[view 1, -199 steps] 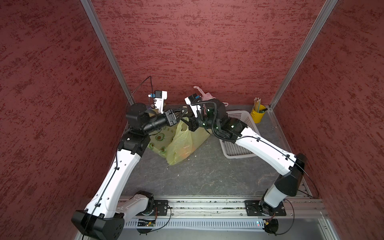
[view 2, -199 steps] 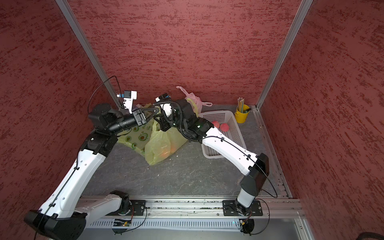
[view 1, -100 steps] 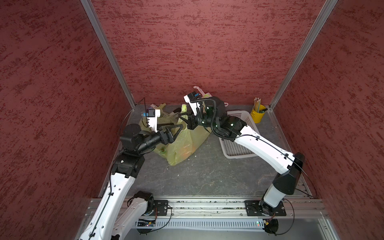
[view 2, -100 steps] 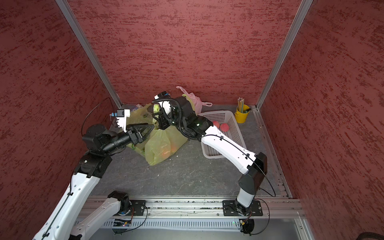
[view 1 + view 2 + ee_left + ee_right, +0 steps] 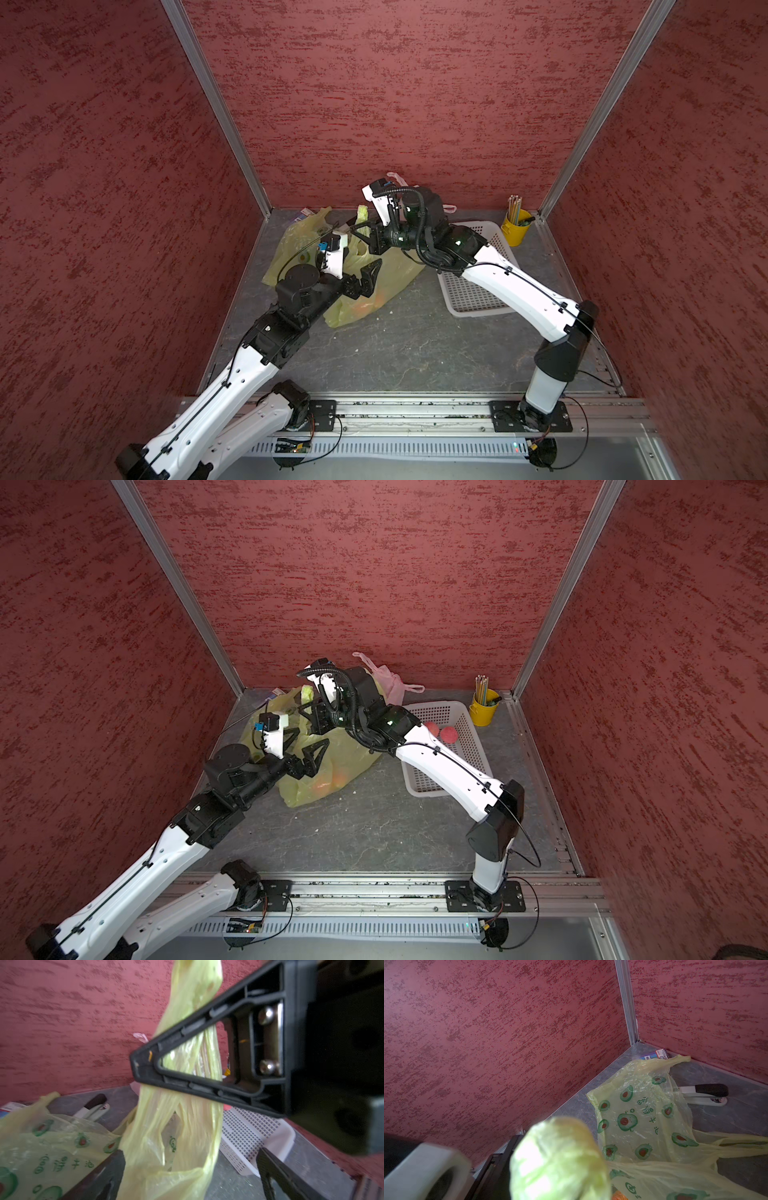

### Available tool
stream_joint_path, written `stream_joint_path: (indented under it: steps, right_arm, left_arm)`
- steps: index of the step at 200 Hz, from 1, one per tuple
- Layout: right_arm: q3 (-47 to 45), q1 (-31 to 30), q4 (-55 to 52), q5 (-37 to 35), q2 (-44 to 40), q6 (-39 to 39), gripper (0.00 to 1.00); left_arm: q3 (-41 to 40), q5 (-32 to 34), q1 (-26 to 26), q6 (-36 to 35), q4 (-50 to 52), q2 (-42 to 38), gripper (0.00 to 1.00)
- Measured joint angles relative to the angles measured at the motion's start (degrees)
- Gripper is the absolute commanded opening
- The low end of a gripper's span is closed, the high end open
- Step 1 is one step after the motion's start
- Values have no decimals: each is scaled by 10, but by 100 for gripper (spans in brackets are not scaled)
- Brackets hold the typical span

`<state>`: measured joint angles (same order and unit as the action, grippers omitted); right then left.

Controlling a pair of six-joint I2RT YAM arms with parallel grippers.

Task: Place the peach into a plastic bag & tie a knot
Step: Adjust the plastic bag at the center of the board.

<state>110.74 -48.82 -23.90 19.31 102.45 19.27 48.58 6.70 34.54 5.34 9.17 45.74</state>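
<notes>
At bag top, R hand pinches; L hand spread.

**Robot test cell on a lab bench**

Boxed-in rig. Red textured wall panels stand at 9, 12 and 3 o'clock, joined at the far corners by bare aluminium posts. The work surface is a grey marbled tabletop.

At 6 o'clock an aluminium rail carries two white-and-black arms: left arm base, right arm base. Below the rail are a slotted cable duct, loose wiring and a small lit circuit board.

The contents are a few loose props:
- white perforated basket at 2 o'clock
- yellow cup of pencils beyond it, by the 1 o'clock corner
- stapler near the 11 o'clock corner
- plastic bag mid-table toward 12
</notes>
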Motion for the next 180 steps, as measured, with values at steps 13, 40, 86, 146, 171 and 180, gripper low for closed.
stream_joint_path:
  steps: [13,40,86,146,171,180]
  right_arm:
    - [0,0,0,2,0,2,0]
    - [0,0,-1,7,0,5,0]
    - [0,0,-4,11,0,10,0]
    - [0,0,-8,10,0,11,0]
    - [0,0,-11,10,0,13,0]
    - [0,0,-13,10,0,13,0]
  left_arm:
    - [0,34,7,-20,-12,0,100]
    - [1,62,9,-44,-38,14,100]
    - [3,39,-1,-44,-68,55,83]
    - [-2,-8,-8,-19,-102,61,34]
    - [-8,-30,-19,-7,-108,55,19]
    - [-9,-39,-24,-3,-109,54,14]
